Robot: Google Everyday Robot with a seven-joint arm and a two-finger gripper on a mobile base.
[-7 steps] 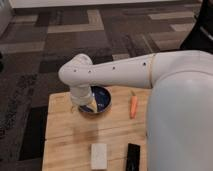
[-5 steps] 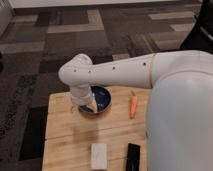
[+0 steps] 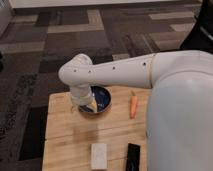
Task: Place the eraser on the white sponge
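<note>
The eraser (image 3: 132, 156), a slim black bar, lies at the front edge of the wooden table (image 3: 65, 131). The white sponge (image 3: 99, 155), a cream block, lies just left of it, with a small gap between them. My arm reaches in from the right and bends down at its elbow (image 3: 76, 70). The gripper (image 3: 83, 104) hangs at the left rim of a dark blue bowl (image 3: 104, 98) at the back of the table, far from both the eraser and the sponge. It is mostly hidden by the wrist.
An orange carrot (image 3: 133, 105) lies to the right of the bowl. My gripper's yellow (image 3: 95, 106) finger shows above the bowl. My white arm body (image 3: 180, 120) covers the table's right side. Patterned carpet (image 3: 100, 35) surrounds the table.
</note>
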